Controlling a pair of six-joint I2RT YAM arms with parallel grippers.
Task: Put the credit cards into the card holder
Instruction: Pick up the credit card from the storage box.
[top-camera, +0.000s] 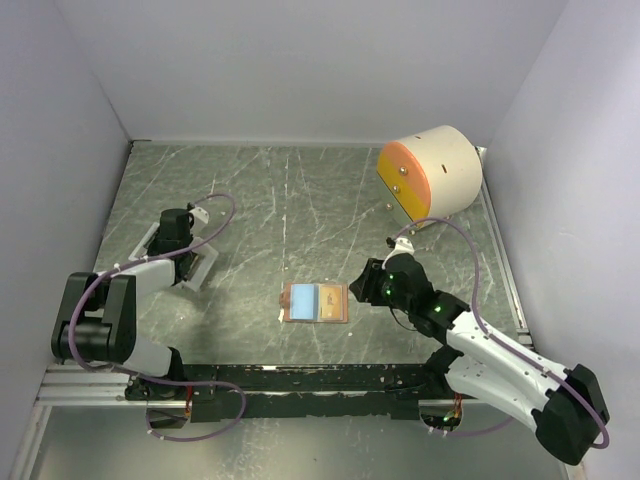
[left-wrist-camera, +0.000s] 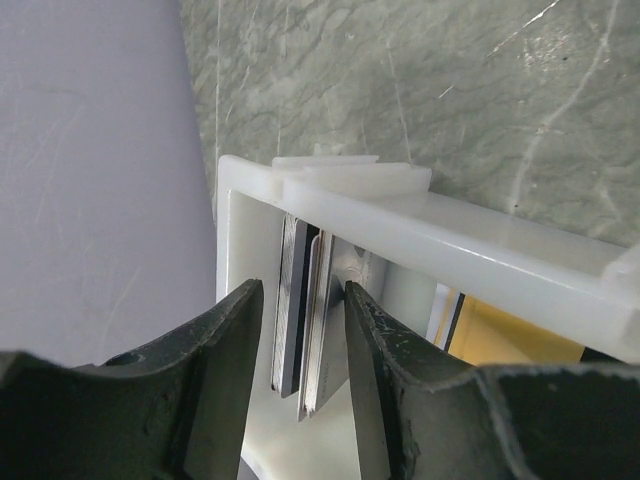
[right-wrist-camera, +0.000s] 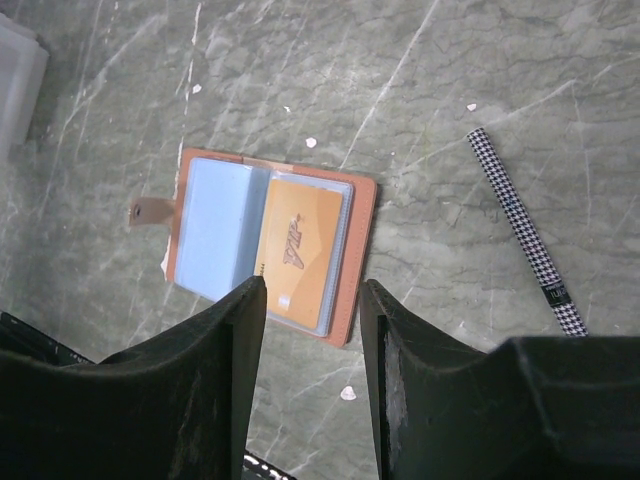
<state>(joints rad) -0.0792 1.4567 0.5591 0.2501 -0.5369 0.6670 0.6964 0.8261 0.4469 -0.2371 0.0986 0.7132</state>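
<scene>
The salmon card holder (top-camera: 316, 302) lies open on the table, with a light blue card (right-wrist-camera: 215, 225) in its left pocket and an orange card (right-wrist-camera: 300, 250) in its right one. Its snap tab (right-wrist-camera: 148, 211) sticks out to the left. My right gripper (top-camera: 362, 283) hovers open and empty just right of the holder (right-wrist-camera: 355, 260). My left gripper (top-camera: 178, 235) is down in the white tray (top-camera: 205, 268). In the left wrist view its open fingers (left-wrist-camera: 303, 290) straddle a few upright cards (left-wrist-camera: 300, 340), one of them dark-edged. An amber card (left-wrist-camera: 510, 345) stands in the neighbouring compartment.
A big cream cylinder with an orange face (top-camera: 430, 172) stands at the back right. A black-and-white checked pen (right-wrist-camera: 525, 230) lies on the table right of the holder. Grey walls close in the left, back and right sides. A black rail (top-camera: 300, 378) runs along the near edge.
</scene>
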